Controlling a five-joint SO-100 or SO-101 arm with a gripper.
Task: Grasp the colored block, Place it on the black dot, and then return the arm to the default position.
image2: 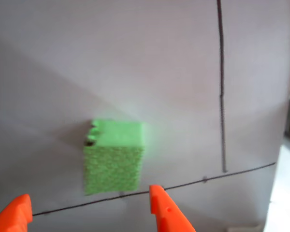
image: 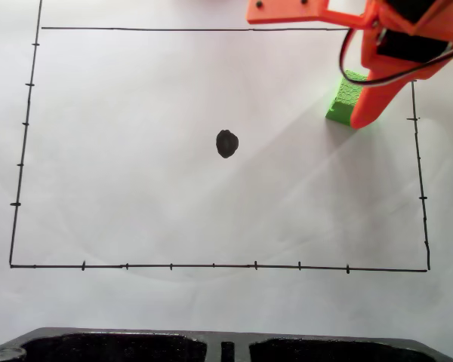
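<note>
The green colored block (image: 341, 96) sits on the white sheet near the upper right corner of the drawn rectangle in the fixed view. The arm's orange gripper (image: 306, 69) comes in from the top right, and one pointed finger (image: 366, 109) covers the block's right side. In the wrist view the block (image2: 113, 162) lies just ahead of the open gripper (image2: 89, 192), between the two orange fingertips (image2: 164, 210) and nearer the right one. Nothing is held. The black dot (image: 226, 143) is near the middle of the rectangle, well to the left of the block.
A thin black border line with tick marks (image: 211, 265) frames the work area on the white paper. A dark moulded object (image: 136, 345) lies along the bottom edge of the fixed view. Black and white wires (image: 377, 75) loop beside the gripper.
</note>
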